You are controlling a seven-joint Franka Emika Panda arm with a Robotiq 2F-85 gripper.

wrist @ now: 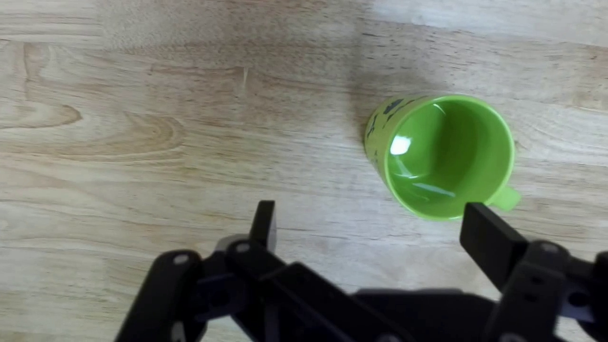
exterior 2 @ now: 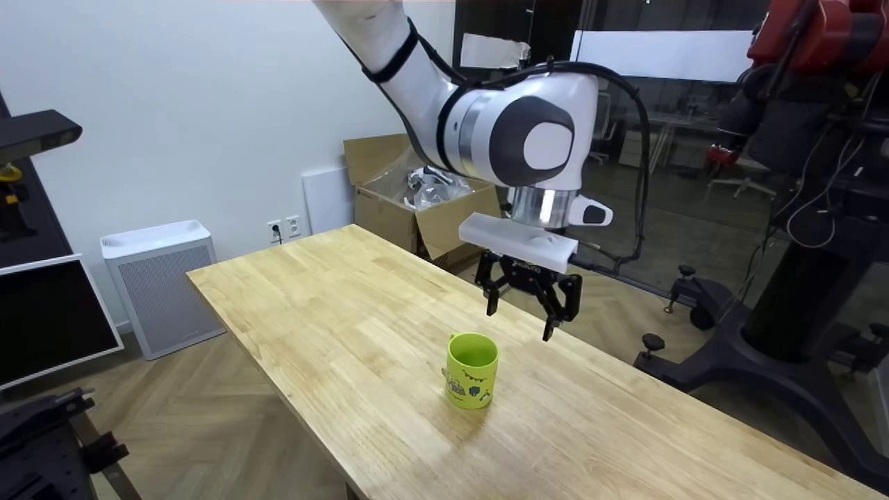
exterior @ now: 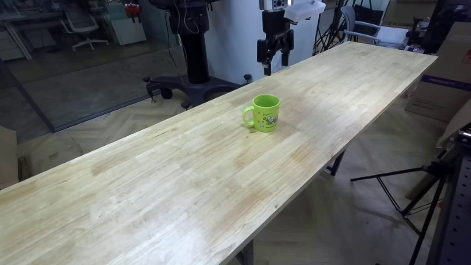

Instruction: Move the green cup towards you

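The green cup [exterior: 265,113] stands upright on the wooden table [exterior: 176,176]. It also shows in an exterior view [exterior 2: 472,375]. It is bright lime green with a small printed picture and a loop handle. In the wrist view the cup [wrist: 446,152] is seen from above, right of the middle, with its handle at the lower right; the inside looks empty. My gripper [exterior 2: 520,318] is open and empty, above the table and apart from the cup. It also shows in an exterior view [exterior: 276,65]. In the wrist view the right finger of the gripper [wrist: 373,223] overlaps the cup's rim.
A black wheeled stand [exterior: 195,82] stands on the floor beside the table's long edge. A cardboard box [exterior 2: 389,215] and a white air purifier [exterior 2: 167,285] stand by the table's far end. A tripod [exterior: 438,169] stands off the opposite long edge.
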